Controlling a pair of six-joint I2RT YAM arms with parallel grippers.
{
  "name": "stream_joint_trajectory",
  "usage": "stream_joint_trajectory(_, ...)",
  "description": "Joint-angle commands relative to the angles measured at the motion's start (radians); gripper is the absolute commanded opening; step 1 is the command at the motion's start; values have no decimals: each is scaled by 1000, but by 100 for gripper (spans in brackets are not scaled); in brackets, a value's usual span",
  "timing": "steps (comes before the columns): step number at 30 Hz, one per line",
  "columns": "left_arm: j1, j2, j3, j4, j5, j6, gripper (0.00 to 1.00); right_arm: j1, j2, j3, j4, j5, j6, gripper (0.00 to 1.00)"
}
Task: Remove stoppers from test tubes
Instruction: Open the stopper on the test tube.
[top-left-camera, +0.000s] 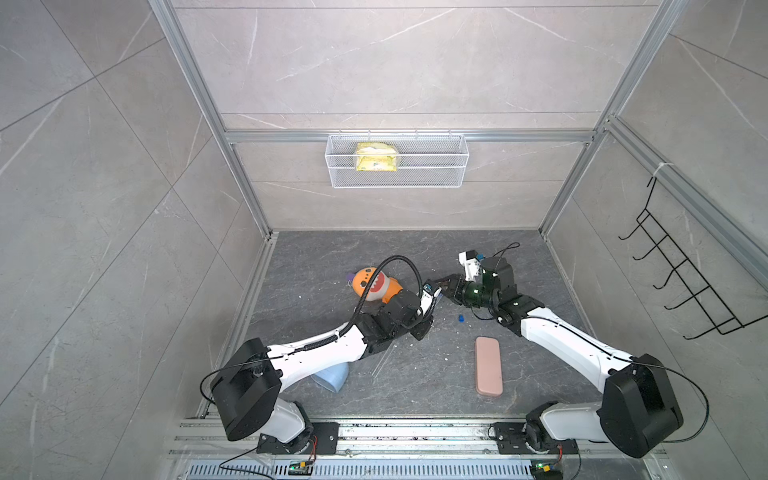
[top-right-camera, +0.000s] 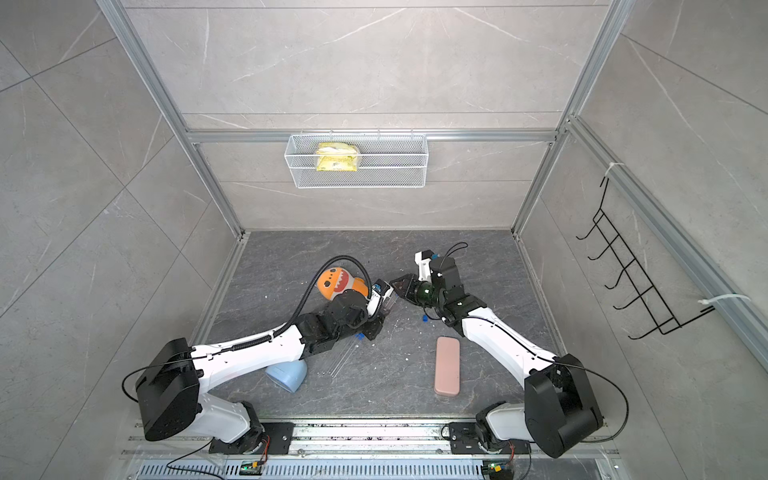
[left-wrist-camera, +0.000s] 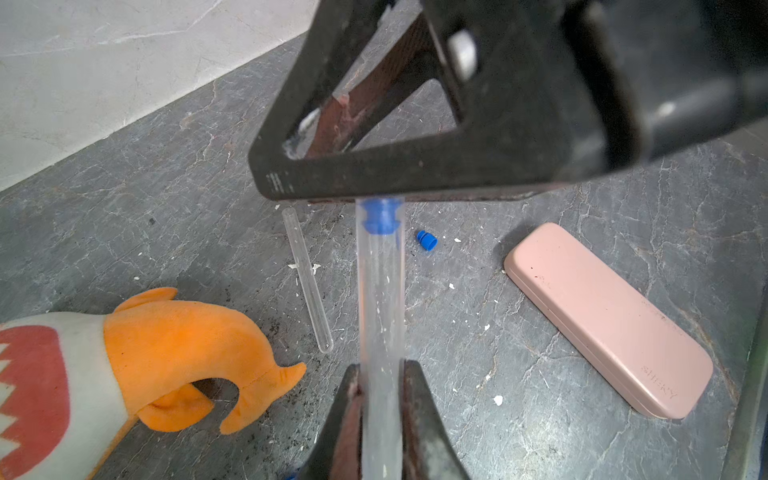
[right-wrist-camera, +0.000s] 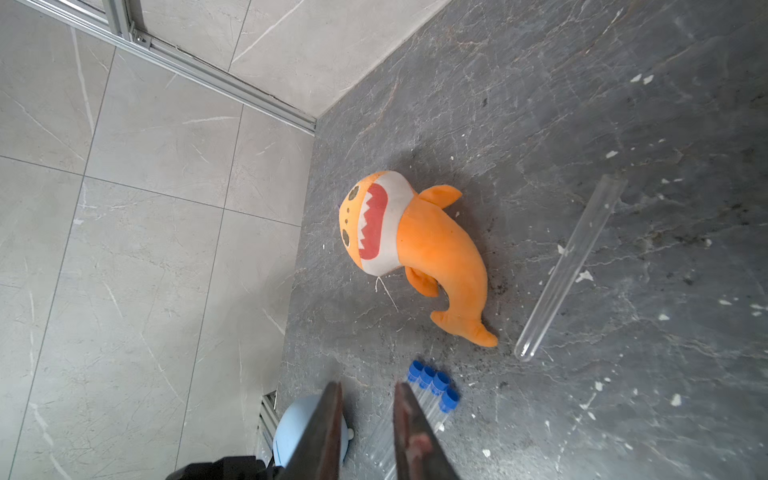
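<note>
My left gripper (left-wrist-camera: 381, 368) is shut on a clear test tube (left-wrist-camera: 381, 299) held off the floor. Its blue stopper (left-wrist-camera: 381, 216) sits in the far end. My right gripper (right-wrist-camera: 365, 388) hangs at that end. One of its fingers (left-wrist-camera: 374, 178) covers the stopper's top. Its jaws stand a narrow gap apart, with nothing between them in the right wrist view. In both top views the grippers meet mid-floor (top-left-camera: 436, 291) (top-right-camera: 392, 291). An empty tube (left-wrist-camera: 307, 278) (right-wrist-camera: 569, 266) and a loose stopper (left-wrist-camera: 427, 240) (top-left-camera: 461, 318) lie on the floor. Several stoppered tubes (right-wrist-camera: 432, 382) (top-right-camera: 345, 357) lie under the left arm.
An orange shark plush (top-left-camera: 374, 282) (right-wrist-camera: 415, 241) lies behind the left gripper. A pink case (top-left-camera: 488, 365) (left-wrist-camera: 606, 316) lies front right, and a light blue bowl (top-left-camera: 332, 376) under the left arm. White crumbs dot the floor. A wire basket (top-left-camera: 397, 160) hangs on the back wall.
</note>
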Motion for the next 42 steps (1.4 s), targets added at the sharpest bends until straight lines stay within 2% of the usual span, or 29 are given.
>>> stream_joint_trajectory(1, 5, -3, 10, 45, 2, 18, 9, 0, 6, -13, 18, -12, 8, 24)
stream_joint_trajectory(15, 5, 1, 12, 45, 7, 13, 9, -1, 4, -19, 21, -7, 8, 15)
stream_joint_trajectory(24, 5, 3, 12, 50, 9, 12, 9, -1, 10, -28, 34, -12, 13, 0)
stream_joint_trajectory(34, 5, -26, 13, 31, 20, 3, 8, 2, 9, -22, -29, 115, -64, 0)
stream_joint_trajectory(42, 5, -26, 16, 23, 21, 3, 5, 4, 21, -53, 19, 170, -68, 0)
